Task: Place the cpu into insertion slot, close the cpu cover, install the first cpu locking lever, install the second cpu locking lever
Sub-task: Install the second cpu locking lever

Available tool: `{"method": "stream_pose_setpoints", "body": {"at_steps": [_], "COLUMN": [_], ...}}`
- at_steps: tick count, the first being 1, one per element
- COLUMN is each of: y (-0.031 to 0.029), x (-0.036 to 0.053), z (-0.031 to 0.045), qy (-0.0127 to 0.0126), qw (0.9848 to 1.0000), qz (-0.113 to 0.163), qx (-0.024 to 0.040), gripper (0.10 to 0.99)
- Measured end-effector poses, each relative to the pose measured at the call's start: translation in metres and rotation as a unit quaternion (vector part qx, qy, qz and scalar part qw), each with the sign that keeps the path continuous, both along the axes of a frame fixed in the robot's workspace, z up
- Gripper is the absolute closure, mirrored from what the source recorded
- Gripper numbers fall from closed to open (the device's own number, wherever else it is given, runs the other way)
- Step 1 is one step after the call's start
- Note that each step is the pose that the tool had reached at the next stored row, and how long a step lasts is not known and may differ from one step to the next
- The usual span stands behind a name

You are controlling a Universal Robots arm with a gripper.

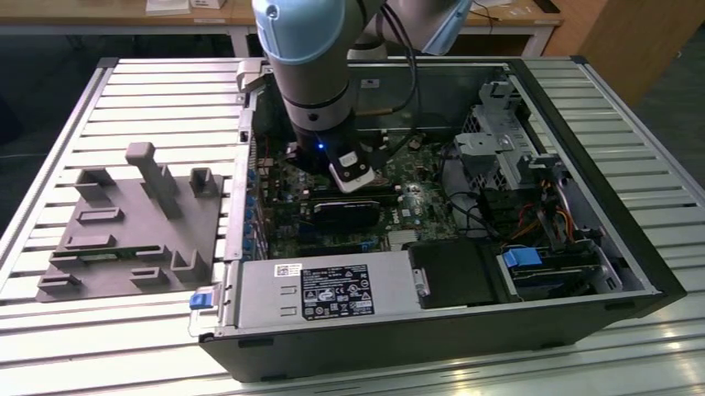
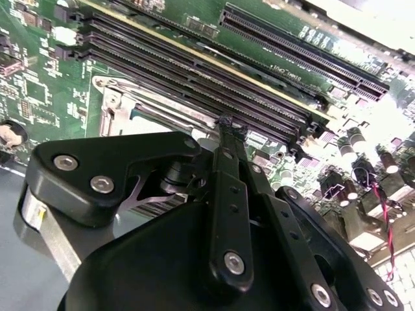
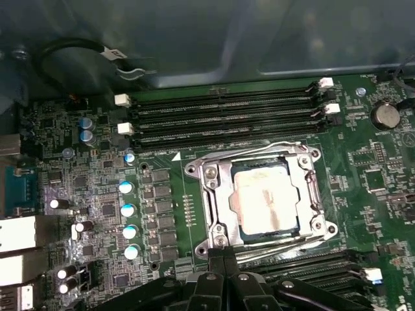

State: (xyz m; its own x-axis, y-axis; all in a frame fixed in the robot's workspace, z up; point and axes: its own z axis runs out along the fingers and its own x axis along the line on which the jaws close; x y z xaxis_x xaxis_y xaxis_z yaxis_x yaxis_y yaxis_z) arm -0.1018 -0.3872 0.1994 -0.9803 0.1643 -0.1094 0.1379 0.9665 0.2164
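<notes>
Item: open black desktop computer case (image 1: pixel 617 247), lying on its side on a slatted pale metal desk (image 1: pixel 165 99).

Green motherboard (image 3: pixel 363 175), seen in the first wrist view: at its middle sits the insertion slot (image 3: pixel 209 173), a small square socket with a silvery metal rim. The cpu (image 3: pixel 264 201), a flat square chip with a pale silvery-beige top, lies inside the slot. The cpu cover (image 3: pixel 310 194), a thin silvery metal frame plate with a square window, is folded down flat around the chip, whose top shows through the window. Thin wire locking levers (image 3: pixel 285 243) run along the socket's edges; whether they are latched cannot be told.

Long black memory slots (image 3: pixel 227 110) lie beside the socket, with a further bank on its opposite side.

Gripper (image 3: pixel 224 256), black, linked metal fingers: its jaws are drawn together, tips touching, with nothing visible between them. The tips hover just at the socket's edge, near one lever. In the second wrist view the same tips (image 2: pixel 231 126) point toward the socket's rim beside the memory slots.

Exterior view: the grey-blue robot arm (image 1: pixel 303 58) reaches down into the case over the motherboard. To the exterior view's left, a grey moulded fixture tray (image 1: pixel 121 223) rests on the desk, apart from the case.
</notes>
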Motion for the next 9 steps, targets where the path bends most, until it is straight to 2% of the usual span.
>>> {"method": "stream_pose_setpoints", "body": {"at_steps": [4, 9], "y": [0.0000, 0.0000], "x": [-0.0020, -0.0039], "z": [-0.0025, -0.0045], "qy": [0.0000, 0.0000], "qw": [1.0000, 1.0000], "qz": [0.000, 0.001], "qx": [0.0014, 0.0090], "gripper": [0.980, 0.980]}}
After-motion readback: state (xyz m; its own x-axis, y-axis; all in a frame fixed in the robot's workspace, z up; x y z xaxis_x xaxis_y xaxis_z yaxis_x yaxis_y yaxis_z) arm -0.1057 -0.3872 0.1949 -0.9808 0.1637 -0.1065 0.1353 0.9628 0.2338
